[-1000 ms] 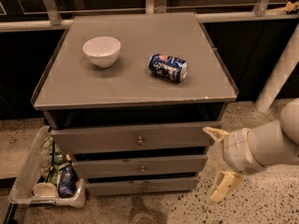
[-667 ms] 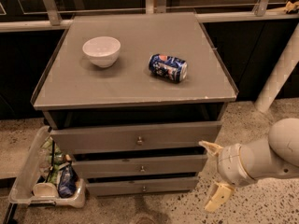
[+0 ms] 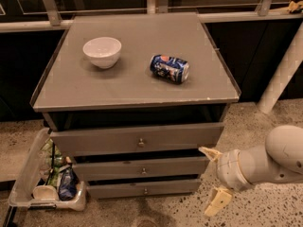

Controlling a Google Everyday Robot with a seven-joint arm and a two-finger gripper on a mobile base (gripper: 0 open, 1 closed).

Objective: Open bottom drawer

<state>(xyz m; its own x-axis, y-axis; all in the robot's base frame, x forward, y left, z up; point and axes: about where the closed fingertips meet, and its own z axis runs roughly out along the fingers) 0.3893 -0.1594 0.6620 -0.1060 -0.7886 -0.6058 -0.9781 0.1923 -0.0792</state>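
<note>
Speckled floor runs under the grey cabinet (image 3: 137, 86), and I see the bottom drawer (image 3: 118, 190) at its foot (lowest of three fronts, small knob at centre). My gripper (image 3: 214, 176) hangs low, just right of the drawers, its fingers spread wide and holding nothing.

The white arm (image 3: 270, 160) reaches in low from the right, its gripper (image 3: 205, 180) pointing left with both fingers (image 3: 218, 200) spread wide apart.
</note>
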